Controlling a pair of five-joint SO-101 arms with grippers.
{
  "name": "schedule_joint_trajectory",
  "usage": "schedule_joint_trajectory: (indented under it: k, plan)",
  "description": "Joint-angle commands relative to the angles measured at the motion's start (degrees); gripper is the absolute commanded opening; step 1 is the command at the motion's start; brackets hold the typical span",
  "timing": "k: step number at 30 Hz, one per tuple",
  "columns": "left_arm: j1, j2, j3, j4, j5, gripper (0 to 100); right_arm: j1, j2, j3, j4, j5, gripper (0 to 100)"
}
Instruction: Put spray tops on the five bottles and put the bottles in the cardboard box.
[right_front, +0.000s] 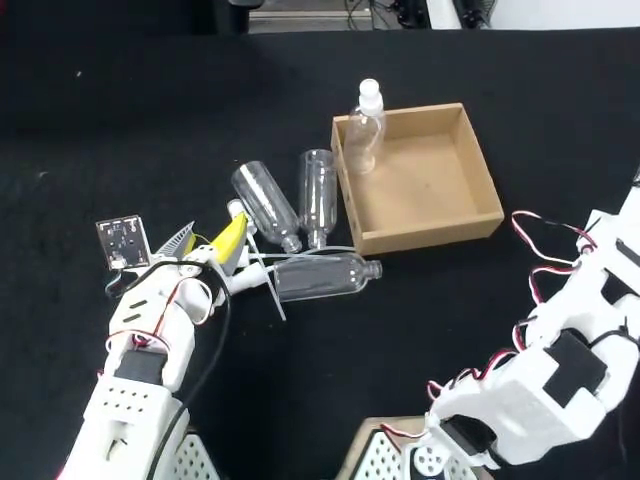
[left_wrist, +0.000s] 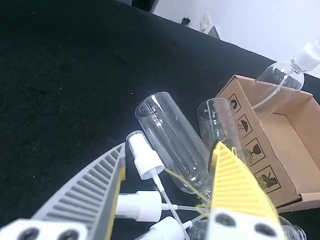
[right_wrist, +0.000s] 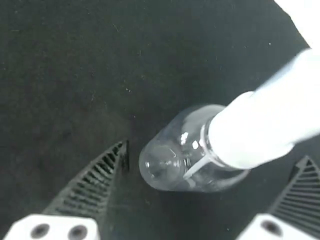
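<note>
Black table (right_front: 120, 120), early going: one capped bottle (right_front: 365, 135) stands in the cardboard box (right_front: 480, 170), left gripper (left_wrist: 170, 145) part open w/ loose spray tops (left_wrist: 145, 162) between its jaws & three bare bottles (right_front: 265, 205) just beyond, right gripper (right_wrist: 214, 152) wide over a 2nd capped bottle (right_wrist: 170, 167), so approx. four left to box.

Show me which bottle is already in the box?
The capped bottle standing in a corner of the cardboard box. Three others lie capless on the table outside.

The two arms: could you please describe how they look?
The left arm and right arm are white plastic with black motors and red cables. The left hand has a grey finger and a yellow finger, both ribbed; the right hand has dark ribbed fingers.
</note>
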Motion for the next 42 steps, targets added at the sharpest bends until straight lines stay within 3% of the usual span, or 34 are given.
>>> schedule_joint_trajectory:
  k: [1, 7, 10, 42]
  plan:
    - [1.5, -0.9, -1.0, -1.4, -0.6, 27, -0.2, -0.7, -4.0, -1.4, -2.6, 43.3]
    - [1.5, -0.9, -1.0, -1.4, -0.6, 27, 0.2, -0.7, -3.8, -1.7, -9.3, 43.0]
    - [1.5, -0.9, -1.0, -1.4, -0.6, 27, 0.3, -0.7, -4.0, -1.8, -11.1, 36.7]
    - [1.5, -0.9, -1.0, -1.4, -0.6, 27, 0.4, -0.1, 1.0, -12.1, -10.7, 29.5]
